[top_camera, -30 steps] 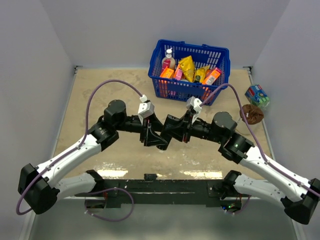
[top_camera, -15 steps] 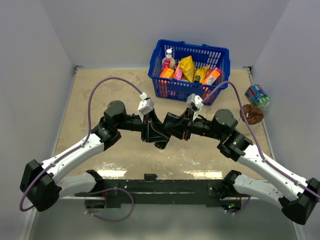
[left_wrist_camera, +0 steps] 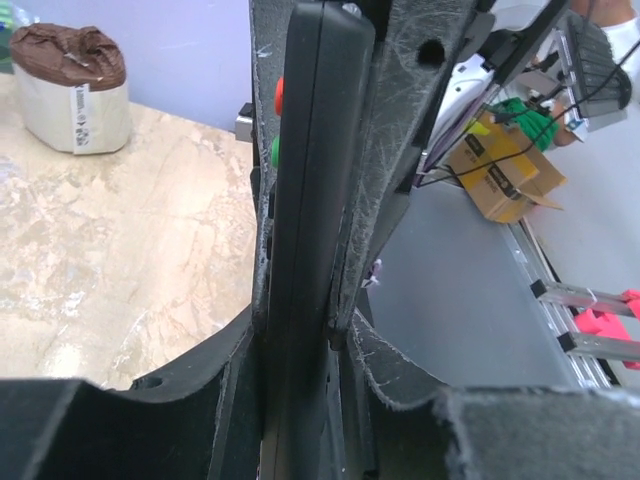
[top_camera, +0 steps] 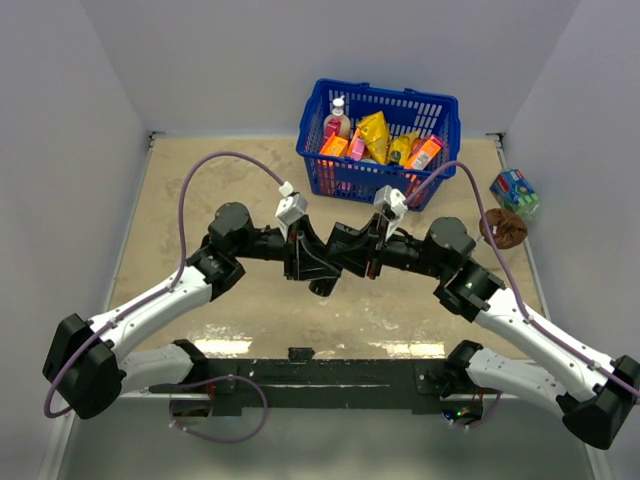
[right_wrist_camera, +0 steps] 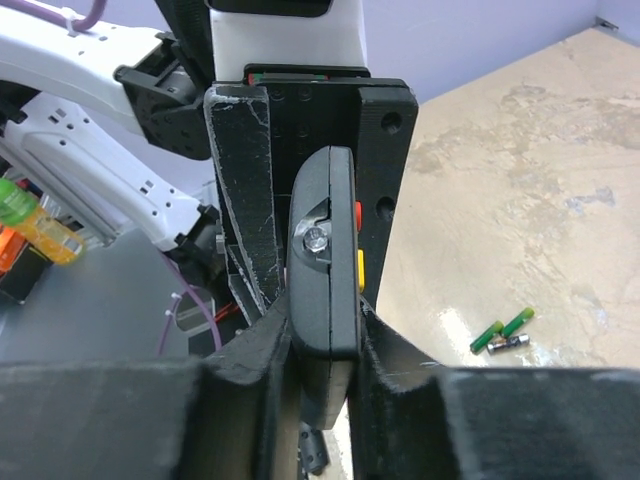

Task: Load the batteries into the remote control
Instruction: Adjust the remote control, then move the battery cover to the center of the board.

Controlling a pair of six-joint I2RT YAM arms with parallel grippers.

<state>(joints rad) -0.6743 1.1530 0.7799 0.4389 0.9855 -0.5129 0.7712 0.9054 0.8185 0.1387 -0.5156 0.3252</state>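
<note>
Two grippers share one load at this moment: the remote control [right_wrist_camera: 325, 260] hangs in the air between them, above the middle of the table [right_wrist_camera: 520, 150]. On my left wrist feed the left gripper [left_wrist_camera: 300, 335] has its fingers pressed against both flat faces of the black bar, so I read it as clamped on the remote control. The right gripper [right_wrist_camera: 322, 330] is likewise closed on the opposite end, with the other gripper's fingers flanking the bar just beyond. The bar's long axis runs crosswise to the line between the grippers, steeply up and down in the overhead view, and it is held on edge, with its coloured buttons facing sideways. The batteries [right_wrist_camera: 502, 333] are not in either grip. They lie flat on the table, close together and side by side, below the bar and off to the right in the right wrist feed. I cannot find them overhead, so I cannot say for certain which arm is nearer. My guess is the right, since only its camera sees them. One gripper will have to release and reach down while the other keeps the bar steady.
</note>
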